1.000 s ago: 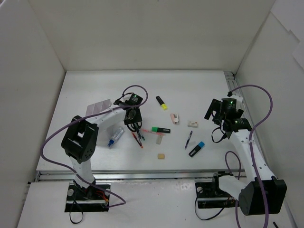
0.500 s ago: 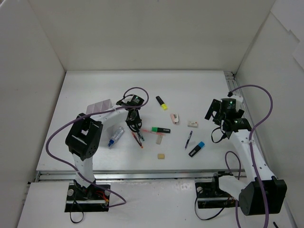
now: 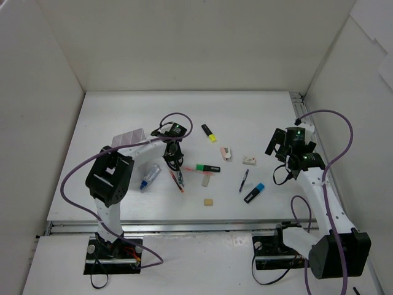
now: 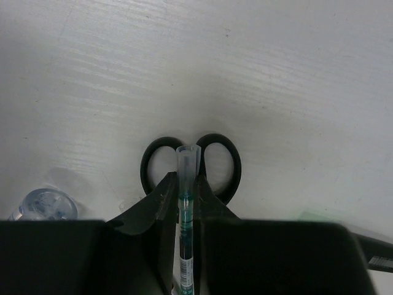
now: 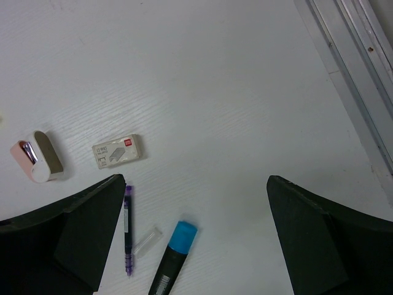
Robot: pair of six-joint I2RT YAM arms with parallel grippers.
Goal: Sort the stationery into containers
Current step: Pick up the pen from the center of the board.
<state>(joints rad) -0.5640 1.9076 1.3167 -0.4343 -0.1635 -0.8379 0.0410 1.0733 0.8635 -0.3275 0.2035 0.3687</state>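
Observation:
My left gripper (image 4: 186,179) is shut on a thin pen (image 4: 186,161) with green ink, and holds it over the black handles of small scissors (image 4: 222,162) on the table. In the top view this gripper (image 3: 172,163) is right of the white compartment box (image 3: 129,138). My right gripper (image 5: 195,179) is open and empty, held above a blue-ended highlighter (image 5: 175,252), a purple pen (image 5: 128,227), a small beige box of staples and pink-white mini stapler (image 5: 37,157). In the top view it (image 3: 284,155) is at the right.
A yellow-ended highlighter (image 3: 209,133), a green-ended highlighter (image 3: 209,168), a beige eraser (image 3: 209,201), a red pen (image 3: 178,179) and a blue-capped clear item (image 3: 148,177) lie on the table. A metal rail (image 5: 356,67) runs along the table's right edge.
My left gripper has shifted a little toward the near side, down over the scissors and pens. The right arm has not moved.

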